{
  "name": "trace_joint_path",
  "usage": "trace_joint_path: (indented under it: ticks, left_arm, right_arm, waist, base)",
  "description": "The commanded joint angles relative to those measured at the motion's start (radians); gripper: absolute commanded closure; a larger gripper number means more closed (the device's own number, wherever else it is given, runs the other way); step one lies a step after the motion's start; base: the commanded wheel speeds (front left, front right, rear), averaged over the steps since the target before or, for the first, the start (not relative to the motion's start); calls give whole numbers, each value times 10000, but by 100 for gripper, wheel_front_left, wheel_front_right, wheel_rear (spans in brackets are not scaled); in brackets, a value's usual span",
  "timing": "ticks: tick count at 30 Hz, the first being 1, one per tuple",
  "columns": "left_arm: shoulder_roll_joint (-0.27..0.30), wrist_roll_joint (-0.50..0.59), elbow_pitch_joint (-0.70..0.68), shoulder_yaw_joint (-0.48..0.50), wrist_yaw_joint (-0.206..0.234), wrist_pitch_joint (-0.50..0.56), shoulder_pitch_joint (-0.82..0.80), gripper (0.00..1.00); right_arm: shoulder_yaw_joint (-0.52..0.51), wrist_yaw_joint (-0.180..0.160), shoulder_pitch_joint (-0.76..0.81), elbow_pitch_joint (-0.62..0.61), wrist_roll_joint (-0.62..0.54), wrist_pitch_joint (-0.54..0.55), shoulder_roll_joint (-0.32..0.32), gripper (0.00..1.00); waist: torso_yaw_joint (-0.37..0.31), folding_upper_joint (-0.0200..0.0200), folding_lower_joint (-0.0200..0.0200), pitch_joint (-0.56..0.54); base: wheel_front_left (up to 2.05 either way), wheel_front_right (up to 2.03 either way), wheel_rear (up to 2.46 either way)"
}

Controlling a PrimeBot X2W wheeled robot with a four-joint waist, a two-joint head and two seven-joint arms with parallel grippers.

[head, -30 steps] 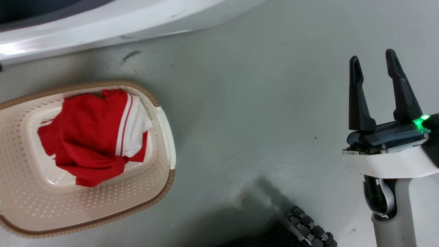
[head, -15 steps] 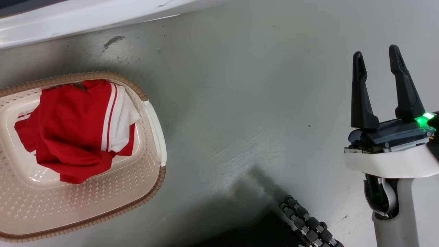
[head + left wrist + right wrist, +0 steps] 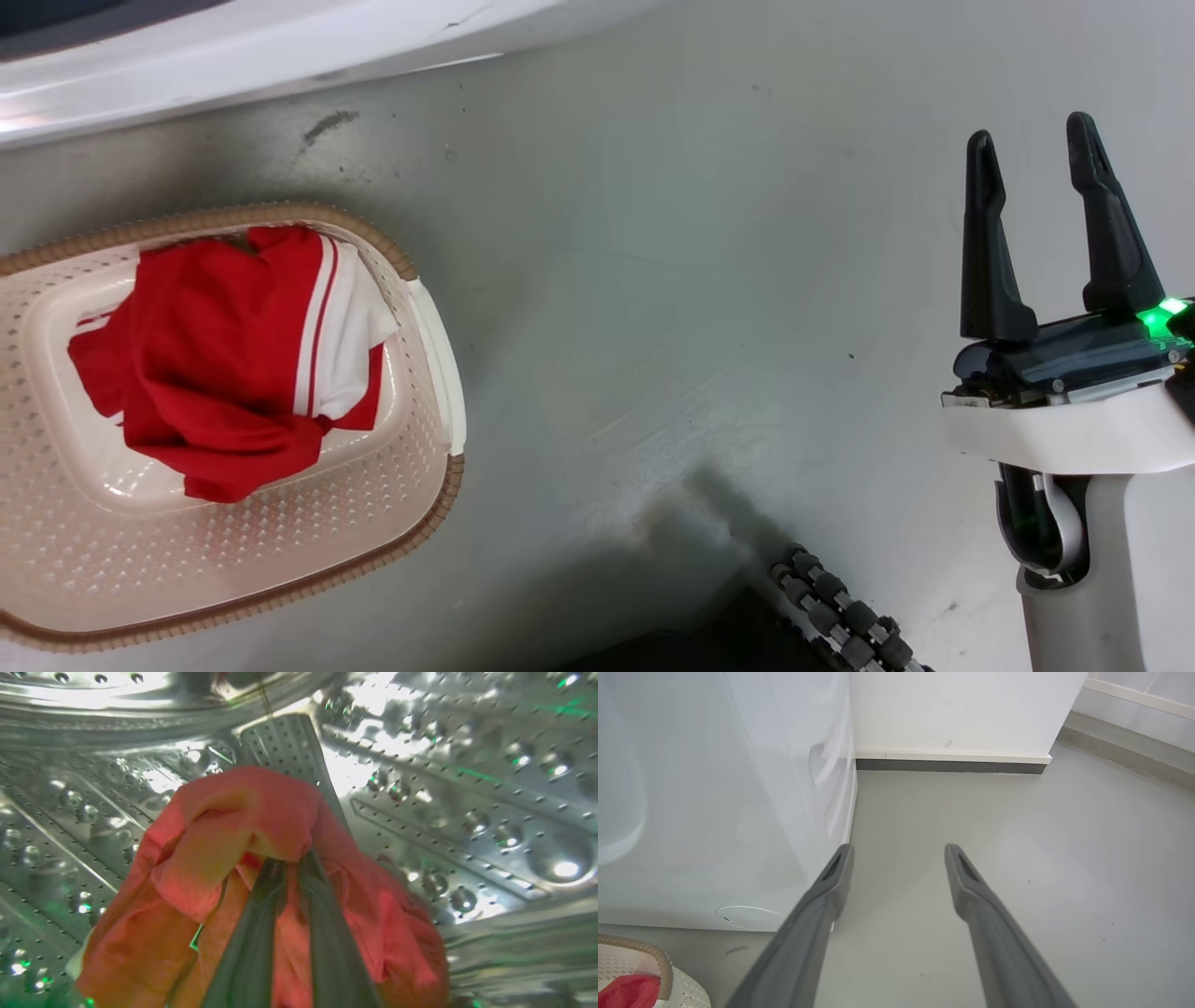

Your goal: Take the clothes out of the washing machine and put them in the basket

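A red garment with a white panel and stripe trim (image 3: 224, 364) lies in the cream basket (image 3: 280, 560) at the left of the head view. Inside the washing machine's perforated steel drum (image 3: 467, 788), my left gripper (image 3: 292, 858) is shut on another of the red clothes (image 3: 243, 812), which drapes over its fingertips and hangs down around both fingers. My right gripper (image 3: 1031, 135) is open above bare floor, far right of the basket. In the right wrist view my right gripper (image 3: 899, 849) points past the washing machine's white front (image 3: 714, 812).
The washing machine's white lower edge (image 3: 233, 65) crosses the top left of the head view. Grey floor (image 3: 653, 280) lies between basket and right arm. My base's black roller wheel (image 3: 840, 616) sits at the bottom. A white wall with dark skirting (image 3: 948, 765) stands beyond.
The whole head picture has drifted a little, so the camera moved. The garment lies the same in the basket and the right gripper stays open in the same place.
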Motion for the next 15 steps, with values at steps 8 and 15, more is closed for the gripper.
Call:
trace_joint_path:
  ticks: [8, 15]
  left_arm:
    - [-386, -647, -134, -49, 27, -1821, 1403, 100]
    - [-848, -1237, -639, -571, 25, -3626, 3175, 100]
  right_arm:
    - [-112, -7, 193, 187, -449, -24, 14, 0]
    - [-217, -7, 607, 388, -940, -24, 9, 0]
  waist:
    - [633, 0, -1, -1276]
    - [1332, 0, -1, -2480]
  base:
    - [0, 0, 0]
    - [0, 0, 0]
